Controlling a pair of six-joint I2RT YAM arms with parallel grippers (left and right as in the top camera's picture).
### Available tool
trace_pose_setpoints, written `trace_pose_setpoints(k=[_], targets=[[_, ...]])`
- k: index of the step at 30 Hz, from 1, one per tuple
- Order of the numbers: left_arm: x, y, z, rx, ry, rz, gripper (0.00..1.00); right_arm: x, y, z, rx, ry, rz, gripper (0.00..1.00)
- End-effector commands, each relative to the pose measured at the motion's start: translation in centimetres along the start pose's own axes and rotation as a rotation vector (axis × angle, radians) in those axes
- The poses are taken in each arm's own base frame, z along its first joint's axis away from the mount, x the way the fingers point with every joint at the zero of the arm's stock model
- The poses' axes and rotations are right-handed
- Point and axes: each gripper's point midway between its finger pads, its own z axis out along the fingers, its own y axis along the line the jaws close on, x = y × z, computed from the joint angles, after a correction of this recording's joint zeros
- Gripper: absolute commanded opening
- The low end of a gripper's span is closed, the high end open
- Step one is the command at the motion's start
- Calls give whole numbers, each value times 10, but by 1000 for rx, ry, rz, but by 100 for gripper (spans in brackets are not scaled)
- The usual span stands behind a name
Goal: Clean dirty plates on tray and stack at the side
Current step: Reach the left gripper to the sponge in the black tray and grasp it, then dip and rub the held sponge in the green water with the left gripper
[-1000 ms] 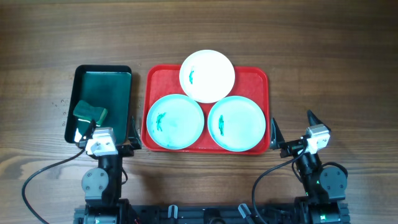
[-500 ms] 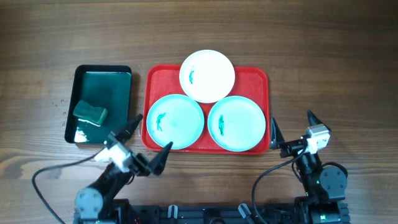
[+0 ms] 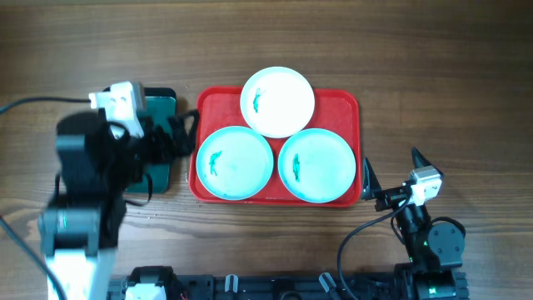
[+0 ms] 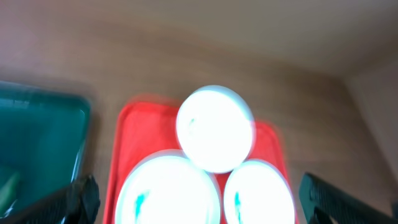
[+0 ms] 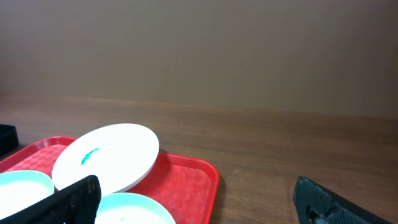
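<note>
The left arm has swung up from the near edge of the table [image 3: 433, 50] and now hangs over the dark green tray [image 3: 161, 106], hiding most of it from overhead, while the right arm sits where it was. The left gripper [image 4: 202, 200] is spread wide: its wrist view, blurred by motion, shows one dark finger at each lower corner with all three plates between them. The right gripper [image 3: 391, 162] is also spread wide, parked near the table's front edge just beside the red tray [image 3: 343, 105] on its right, touching nothing. The plates all lie on the red tray. The white plate [image 3: 277, 101] sits at the far side, overhanging the tray's far rim and overlapping the edges of the two in front; the right wrist view shows it tilted, propped on the far rim. The left turquoise plate [image 3: 235, 162] and the right turquoise plate [image 3: 317, 165] lie side by side along the near half, touching or nearly so. Each plate carries a small green smear left of its centre. The red tray stands just beside the dark green tray, which is to its left.
</note>
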Motion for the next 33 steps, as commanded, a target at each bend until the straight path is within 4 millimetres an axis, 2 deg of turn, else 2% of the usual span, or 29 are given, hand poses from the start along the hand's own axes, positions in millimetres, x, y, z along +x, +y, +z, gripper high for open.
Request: trace_pose_setpoints(k=[1, 2, 3, 4, 5, 6, 7, 8, 12, 13, 16, 18, 19, 25, 26, 29, 31, 33], targets=[[-30, 69, 11, -463, 29, -275, 100, -1, -3, 0, 15, -7, -12, 100], [-34, 85, 12, -577, 60, -288, 100, -1, -3, 0, 15, -7, -12, 100], [-36, 99, 25, -655, 97, -281, 100, -1, -3, 0, 15, -7, -13, 100], [-33, 104, 37, -666, 128, -283, 100, -1, -3, 0, 15, -7, -12, 100], [-20, 104, 64, -626, 210, -303, 100, -1, -3, 0, 15, -7, -13, 100], [-7, 104, 79, -598, 285, -310, 100, -1, -3, 0, 15, -7, -13, 100], [4, 115, 91, -641, 329, -316, 100, -1, -3, 0, 15, -7, -12, 100], [8, 129, 95, -705, 319, -385, 100, -1, -3, 0, 15, -7, -13, 100], [25, 188, 95, -895, 273, -753, 100, -1, -3, 0, 15, -7, -12, 100], [29, 197, 95, -909, 283, -780, 100, -1, -3, 0, 15, -7, -12, 100], [60, 235, 90, -1007, 372, -865, 100, -1, -3, 0, 15, -7, -12, 100], [78, 251, 94, -1035, 402, -897, 100, -1, -3, 0, 15, -7, -12, 100], [93, 266, 97, -1054, 418, -927, 100, -1, -3, 0, 15, -7, -13, 100], [122, 270, 109, -1040, 495, -969, 93, -1, -3, 0, 15, -7, -12, 100], [133, 271, 113, -1043, 509, -964, 92, -1, -3, 0, 15, -7, -12, 100], [156, 277, 121, -1041, 512, -957, 82, -1, -3, 0, 15, -7, -13, 100], [166, 278, 122, -1038, 515, -960, 58, -1, -3, 0, 15, -7, -13, 100], [168, 279, 122, -1039, 514, -960, 31, -1, -3, 0, 15, -7, -12, 100]])
